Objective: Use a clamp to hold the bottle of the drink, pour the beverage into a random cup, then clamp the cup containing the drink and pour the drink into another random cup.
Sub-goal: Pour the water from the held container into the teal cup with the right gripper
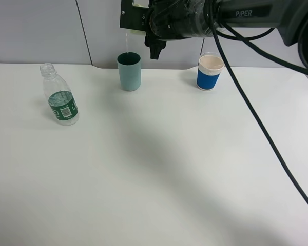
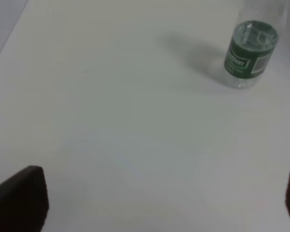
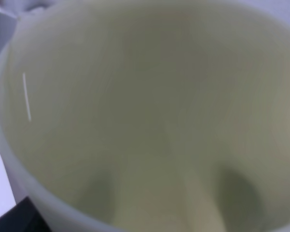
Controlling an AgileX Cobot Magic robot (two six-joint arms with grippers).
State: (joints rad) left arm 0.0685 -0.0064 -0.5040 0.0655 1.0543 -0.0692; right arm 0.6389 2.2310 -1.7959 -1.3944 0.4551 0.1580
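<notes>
High at the back, my right gripper (image 1: 145,23) is shut on the pale yellow-green cup (image 1: 137,32), which is tipped over the teal cup (image 1: 129,72). A thin clear stream of beverage (image 1: 126,43) falls from its rim toward the teal cup's mouth. The right wrist view is filled by the yellow-green cup's inside (image 3: 154,116). At the left of the table the bottle (image 1: 61,97) stands upright with its cap off and a little liquid in it. My left gripper (image 2: 157,203) is open over bare table, well short of the bottle (image 2: 251,53).
A white cup with a blue band (image 1: 210,73) stands at the back right, to the right of the teal cup. My right arm and its black cable (image 1: 256,123) cross the upper right of the exterior view. The white table (image 1: 154,174) meets a grey wall behind.
</notes>
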